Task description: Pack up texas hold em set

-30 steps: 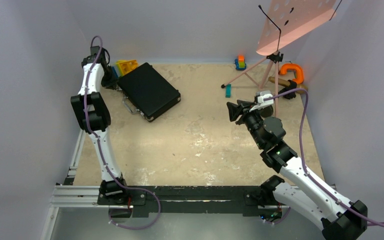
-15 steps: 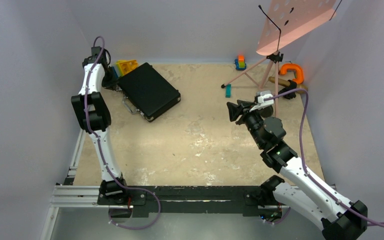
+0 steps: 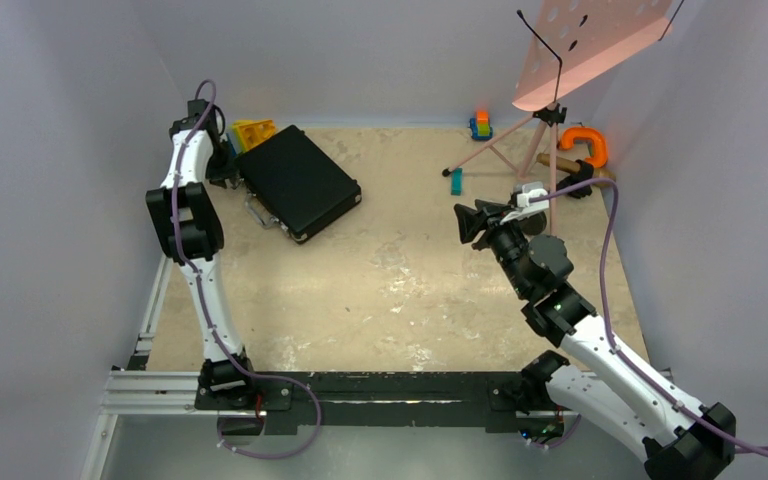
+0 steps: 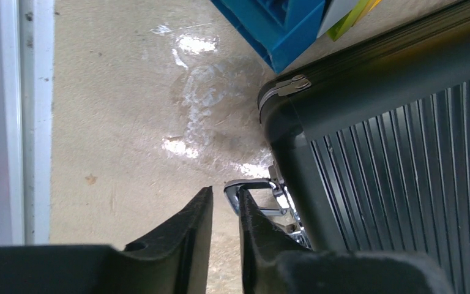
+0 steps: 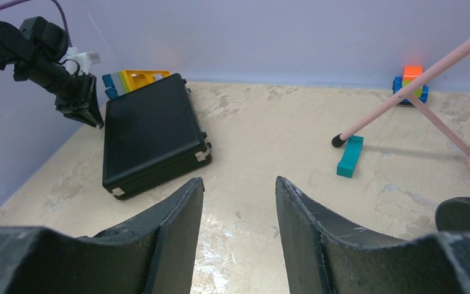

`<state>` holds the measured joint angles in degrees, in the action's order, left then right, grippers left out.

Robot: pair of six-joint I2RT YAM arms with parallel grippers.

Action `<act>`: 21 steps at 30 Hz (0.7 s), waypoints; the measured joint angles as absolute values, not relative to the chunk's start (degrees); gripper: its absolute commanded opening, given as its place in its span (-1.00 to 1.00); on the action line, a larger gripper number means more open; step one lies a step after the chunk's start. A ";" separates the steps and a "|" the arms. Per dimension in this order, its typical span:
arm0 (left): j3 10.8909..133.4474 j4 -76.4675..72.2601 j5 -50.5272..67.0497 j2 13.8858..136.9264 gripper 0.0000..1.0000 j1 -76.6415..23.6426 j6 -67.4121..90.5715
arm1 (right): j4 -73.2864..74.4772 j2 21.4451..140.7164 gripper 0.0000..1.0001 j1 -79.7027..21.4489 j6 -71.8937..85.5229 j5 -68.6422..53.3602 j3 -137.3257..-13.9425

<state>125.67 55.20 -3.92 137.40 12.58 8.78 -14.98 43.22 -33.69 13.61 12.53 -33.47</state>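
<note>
Closed black briefcase lay flat at far-left of table; left gripper hung just beside its chrome latch, 2 fingers slightly parted, pinching nothing; right gripper mid-table, fingers spread, empty.

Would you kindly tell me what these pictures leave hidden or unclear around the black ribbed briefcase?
1. Inside of the black ribbed briefcase: every view, its shut lid hides any contents.
2. The chrome latch: left wrist view, partly behind a finger of the left gripper; fastened or not, unclear.
3. The blue and yellow toy blocks: left wrist view, cut off by the top edge.
4. Left gripper's jaws: top view, too small and dark to read.
</note>
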 measured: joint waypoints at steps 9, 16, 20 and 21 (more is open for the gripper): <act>125.08 54.57 -4.01 137.93 -0.17 12.51 8.34 | -14.98 43.05 0.02 -33.69 13.58 12.53 -33.39; 124.46 54.22 -5.63 137.91 0.25 12.78 7.84 | -14.98 42.96 0.03 -33.69 13.61 12.53 -33.39; 123.24 53.30 -6.11 137.27 0.31 12.91 7.90 | -14.98 42.89 0.02 -33.69 13.61 12.53 -33.39; 122.61 52.77 -6.20 136.92 0.34 12.95 7.92 | -14.98 42.85 0.02 -33.69 13.61 12.53 -33.39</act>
